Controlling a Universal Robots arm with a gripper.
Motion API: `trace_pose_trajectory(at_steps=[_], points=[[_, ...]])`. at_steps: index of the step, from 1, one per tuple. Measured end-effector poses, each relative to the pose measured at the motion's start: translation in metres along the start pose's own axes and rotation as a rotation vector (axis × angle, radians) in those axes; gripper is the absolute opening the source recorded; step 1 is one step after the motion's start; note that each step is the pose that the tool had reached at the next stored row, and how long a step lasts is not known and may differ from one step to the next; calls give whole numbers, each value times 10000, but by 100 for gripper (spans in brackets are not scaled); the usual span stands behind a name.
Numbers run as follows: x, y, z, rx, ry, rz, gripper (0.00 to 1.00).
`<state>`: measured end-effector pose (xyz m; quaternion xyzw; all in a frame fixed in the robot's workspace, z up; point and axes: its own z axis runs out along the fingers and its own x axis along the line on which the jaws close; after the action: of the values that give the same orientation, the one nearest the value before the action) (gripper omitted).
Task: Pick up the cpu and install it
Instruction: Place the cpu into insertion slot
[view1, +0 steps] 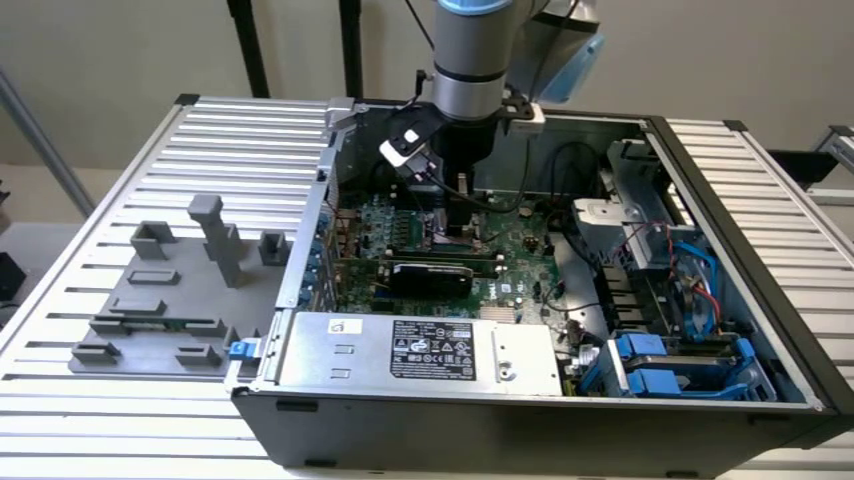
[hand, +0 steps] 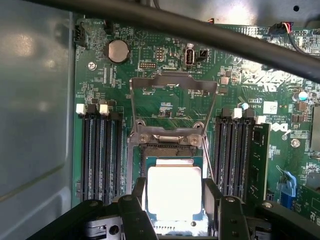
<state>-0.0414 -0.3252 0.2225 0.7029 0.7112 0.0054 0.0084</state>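
Inside the open computer case (view1: 534, 425), over the green motherboard (hand: 97, 75), the gripper (hand: 174, 197) pinches the cpu (hand: 174, 190) between its 2 jaws at the open socket (hand: 170, 149).

There is one cpu (hand: 174, 192), one coin battery (hand: 118, 50) and one power supply (view1: 420, 347). The grey blocks (view1: 220, 235) number perhaps eight.
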Motion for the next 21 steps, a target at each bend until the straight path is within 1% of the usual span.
trace_pose_trajectory(at_steps=[4, 21], points=[[4, -1, 15, 1, -2, 10, 55], [4, -1, 17, 0, 0, 11, 55]])
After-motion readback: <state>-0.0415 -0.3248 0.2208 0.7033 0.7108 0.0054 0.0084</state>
